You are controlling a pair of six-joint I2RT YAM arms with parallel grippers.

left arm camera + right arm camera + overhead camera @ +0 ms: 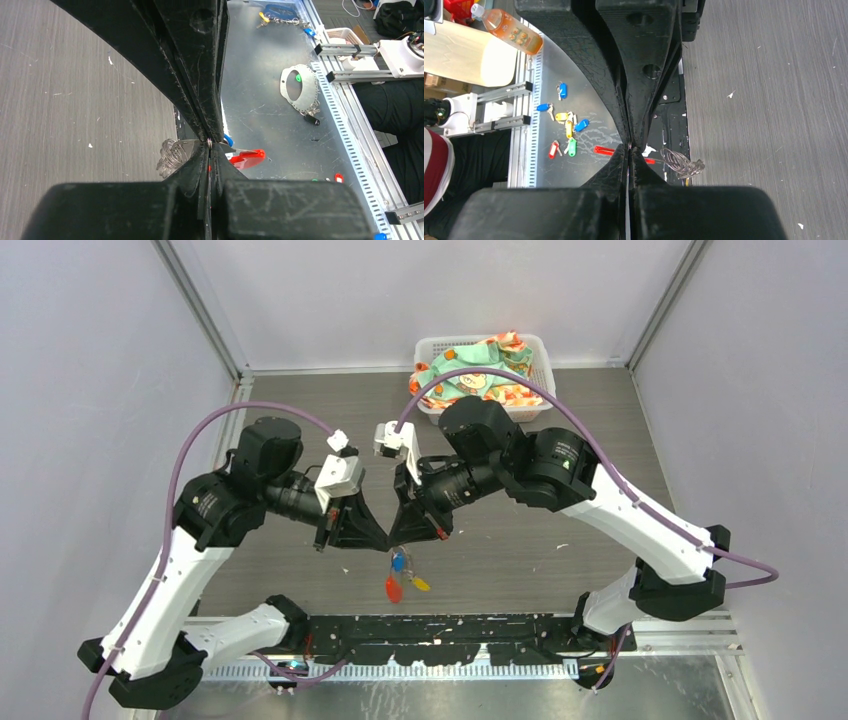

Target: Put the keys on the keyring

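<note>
Both grippers meet tip to tip above the near middle of the table. My left gripper (383,537) is shut on the thin metal ring of the keyring (209,143). Its wire bunch (171,153) sticks out to the left and its red tag (248,158) to the right. My right gripper (408,536) is shut on the same cluster, with the wire bunch (681,162) and red tag (604,149) to either side of its tips. In the top view the blue tag (398,562), red tag (393,588) and yellow tag (421,583) hang just below the fingertips.
A white basket (533,342) holding a patterned cloth stands at the back of the table. A black rail (450,625) runs along the near edge. Below the table, a metal shelf (589,102) holds several spare coloured key tags.
</note>
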